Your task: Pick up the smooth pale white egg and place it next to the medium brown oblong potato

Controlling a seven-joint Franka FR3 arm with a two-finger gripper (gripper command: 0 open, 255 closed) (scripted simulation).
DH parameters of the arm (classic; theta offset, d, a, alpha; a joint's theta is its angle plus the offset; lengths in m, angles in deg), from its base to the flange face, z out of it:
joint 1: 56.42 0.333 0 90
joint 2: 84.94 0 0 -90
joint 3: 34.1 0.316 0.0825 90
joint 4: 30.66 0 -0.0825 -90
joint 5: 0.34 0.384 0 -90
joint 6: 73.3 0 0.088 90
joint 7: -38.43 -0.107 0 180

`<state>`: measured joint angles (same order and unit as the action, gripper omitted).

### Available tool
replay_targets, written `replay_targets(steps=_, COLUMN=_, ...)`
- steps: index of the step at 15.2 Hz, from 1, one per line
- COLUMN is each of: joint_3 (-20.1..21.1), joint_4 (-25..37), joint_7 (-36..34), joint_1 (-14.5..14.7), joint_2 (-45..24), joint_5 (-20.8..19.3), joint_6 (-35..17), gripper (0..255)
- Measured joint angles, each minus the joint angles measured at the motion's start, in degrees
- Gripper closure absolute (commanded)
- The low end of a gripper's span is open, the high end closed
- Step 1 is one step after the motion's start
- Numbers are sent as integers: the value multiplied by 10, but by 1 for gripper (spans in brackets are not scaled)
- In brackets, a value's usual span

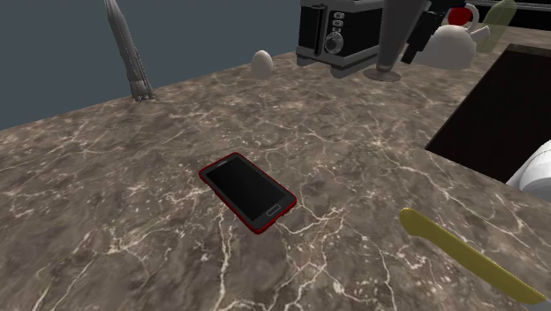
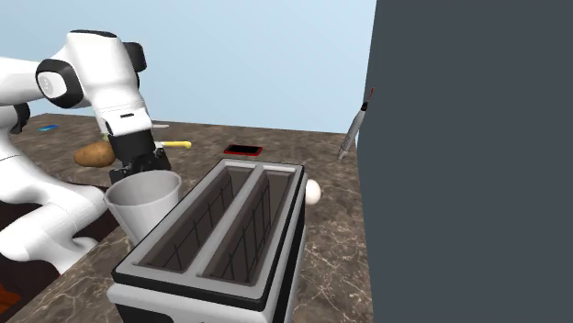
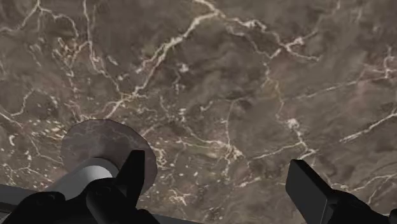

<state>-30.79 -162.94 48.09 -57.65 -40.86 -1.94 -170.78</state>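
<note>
gripper (image 3: 216,167) fingers stand wide apart with nothing between them, pointing down at bare counter just beside the round foot of a cup.

dark veined counter (image 1: 132,177) carries everything. the black and silver toaster (image 2: 220,229) is the biggest thing on it and the one that matters: in the second exterior view the gripper hangs on the toaster's left, over the pale cup (image 2: 142,197), while the egg (image 1: 262,60) lies on the toaster's right, partly hidden behind its side. the toaster therefore stands between tool and egg. in the shoulder view the egg sits near the counter's far edge, just left of the toaster, with the gripper well off to its right.

the brown potato (image 2: 95,154) lies on the arm's side of the toaster, near the gripper and behind it in the second exterior view, its long axis running roughly across that view.

judging from this, the reach has not begun. the coming move probably has to lift clear of the cup, cross over or around the toaster, then come down on the egg from above.
</note>
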Motion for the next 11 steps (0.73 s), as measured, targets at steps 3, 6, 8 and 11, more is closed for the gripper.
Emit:
replay_targets(steps=3, joint_3=10, joint_4=11, joint_7=-4, joint_1=4, joint_2=-20, joint_5=0, joint_6=-16, gripper=0)
replay_targets(steps=6, joint_3=26, joint_4=24, joint_7=-6, joint_1=8, joint_2=-62, joint_5=-6, joint_6=-60, gripper=0)
replay_targets(steps=8, joint_3=45, joint_4=38, joint_7=-17, joint_1=13, joint_2=-93, joint_5=-10, joint_6=-89, gripper=0)
replay_targets(steps=11, joint_3=68, joint_4=57, joint_7=-28, joint_1=17, joint_2=-138, joint_5=-21, joint_6=-131, gripper=0)
